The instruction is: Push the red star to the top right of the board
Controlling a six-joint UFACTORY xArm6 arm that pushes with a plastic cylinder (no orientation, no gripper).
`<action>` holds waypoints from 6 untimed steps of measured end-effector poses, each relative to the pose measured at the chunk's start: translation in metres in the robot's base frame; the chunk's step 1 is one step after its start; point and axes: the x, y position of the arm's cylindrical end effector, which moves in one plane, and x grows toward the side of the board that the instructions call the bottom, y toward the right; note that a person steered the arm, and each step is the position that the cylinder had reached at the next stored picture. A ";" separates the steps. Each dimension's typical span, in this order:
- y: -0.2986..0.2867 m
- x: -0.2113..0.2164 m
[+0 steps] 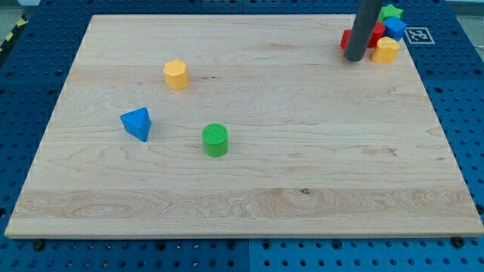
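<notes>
The red star (376,35) lies near the top right corner of the wooden board (249,189), partly hidden behind my rod. My tip (354,57) rests on the board at the red star's lower right edge, touching or almost touching it. Packed around a second, round red block right of my rod are a green star (390,12) above it, a blue block (395,29) at its right and a yellow block (386,51) at its lower right.
A yellow hexagonal block (175,75), a blue triangular block (137,123) and a green cylinder (215,140) stand on the board's left half. A white marker tag (417,35) sits off the board's top right edge.
</notes>
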 end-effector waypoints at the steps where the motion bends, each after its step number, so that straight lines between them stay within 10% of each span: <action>1: 0.000 -0.001; 6: -0.049 -0.006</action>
